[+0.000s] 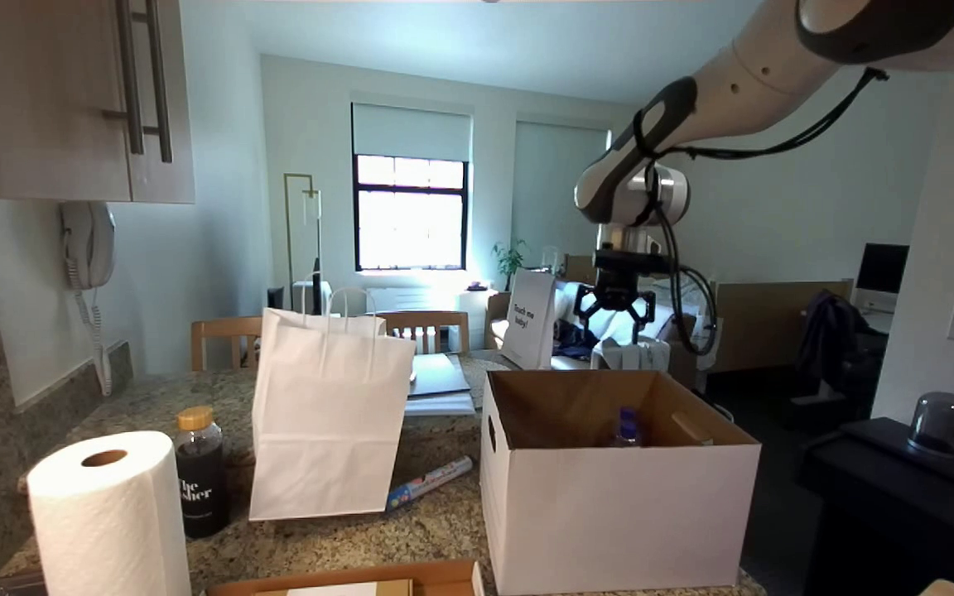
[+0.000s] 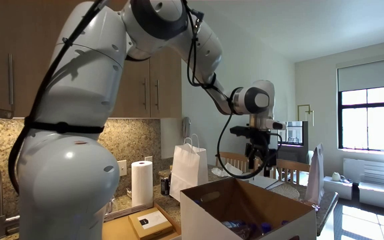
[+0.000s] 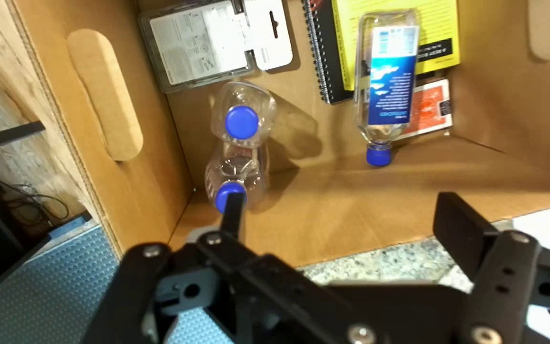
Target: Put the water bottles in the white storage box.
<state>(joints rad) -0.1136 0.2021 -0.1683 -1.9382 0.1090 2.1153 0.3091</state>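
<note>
Three blue-capped water bottles (image 3: 392, 88) are seen inside the white storage box (image 1: 618, 521), below the Robotiq gripper (image 3: 340, 210), which is spread wide with nothing held, the lying one's long axis being pointed cap-first toward the gripper's side.

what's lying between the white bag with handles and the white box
A slim tube-like item with a blue end lies on the speckled counter between the handled bag and the white box; this shows in an exterior view.
</note>
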